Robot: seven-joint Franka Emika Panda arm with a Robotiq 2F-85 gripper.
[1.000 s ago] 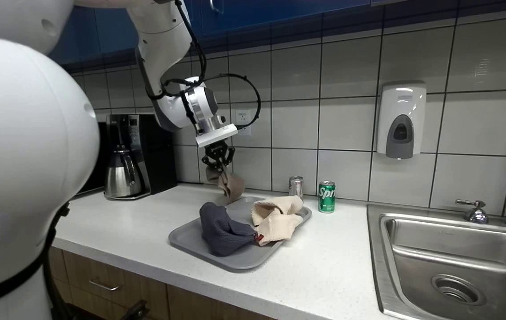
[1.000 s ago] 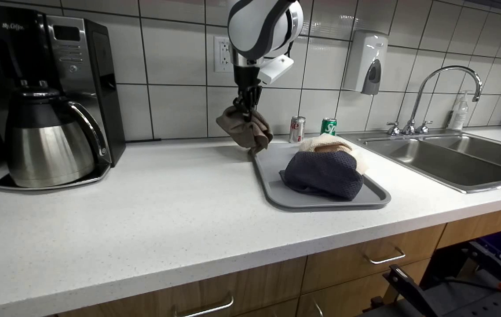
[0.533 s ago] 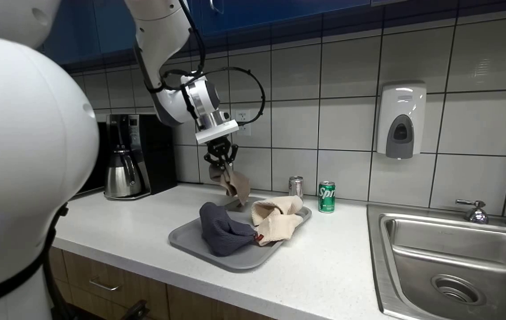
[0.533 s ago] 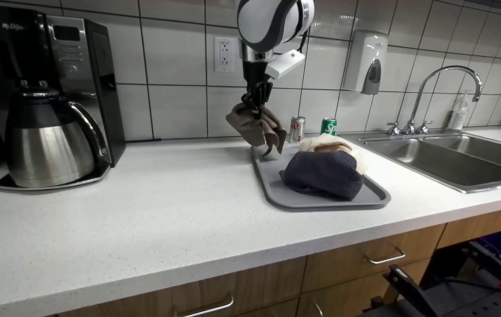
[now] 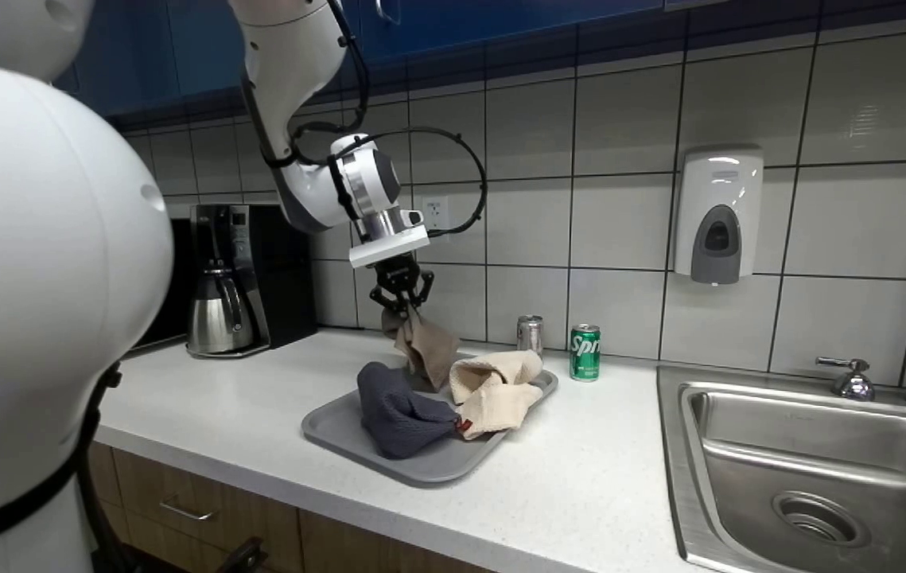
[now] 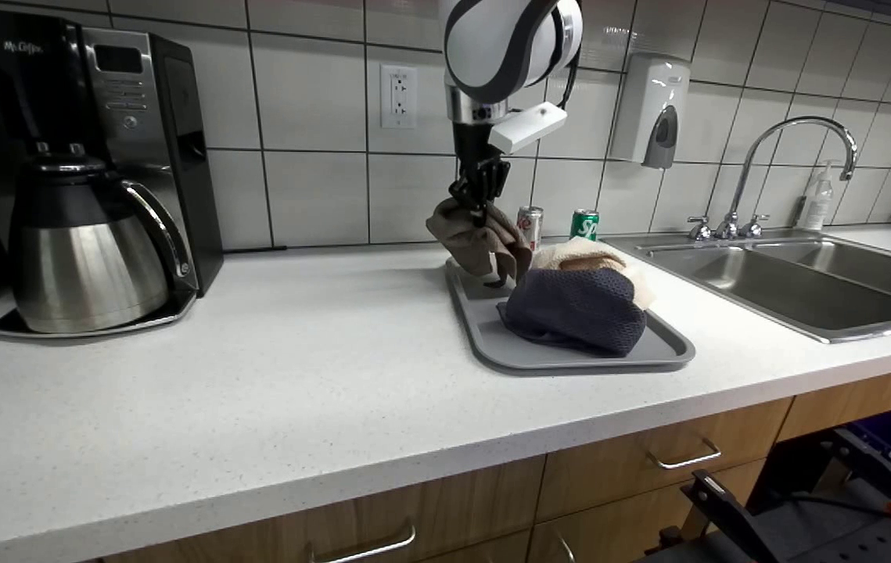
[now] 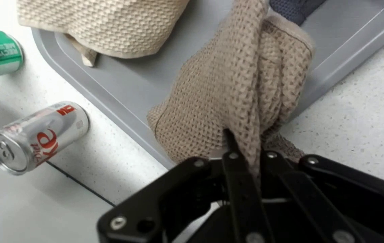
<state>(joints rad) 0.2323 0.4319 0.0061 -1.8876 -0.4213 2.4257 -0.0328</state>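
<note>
Over the gray tray (image 5: 341, 420): your gripper (image 7: 247, 145) points downward, above the counter (image 6: 257, 407), holding a brown cloth (image 7: 218, 98).
Black fingers (image 7: 242, 192): you have them closed on a fold of the cloth, which bulges out past their tips in the wrist view.
Brown cloth: it hangs in loose folds from your grip, above the wall-side end of the tray; whether its lowest corner touches the tray, you cannot tell.
Dark blue cloth (image 5: 401, 414): bunched on the tray, away from your grip.
Cream cloth (image 5: 500, 404): crumpled beside the blue one, a small red tag (image 5: 464, 425) showing where the two meet.
Silver can (image 7: 43, 135): upright between tray and tiled wall (image 5: 532, 223), red lettering toward your wrist camera.
Green Sprite can (image 5: 585, 352): upright just beside the silver one, farther from your gripper.
Coffee maker (image 6: 128, 117): well apart from the tray, a metal carafe (image 6: 93, 258) seated in it.
Sink (image 5: 675, 446): on the tray's opposite side from the coffee maker, a curved faucet (image 6: 814, 121) over it and a soap dispenser (image 5: 719, 215) on the tiles nearby.
</note>
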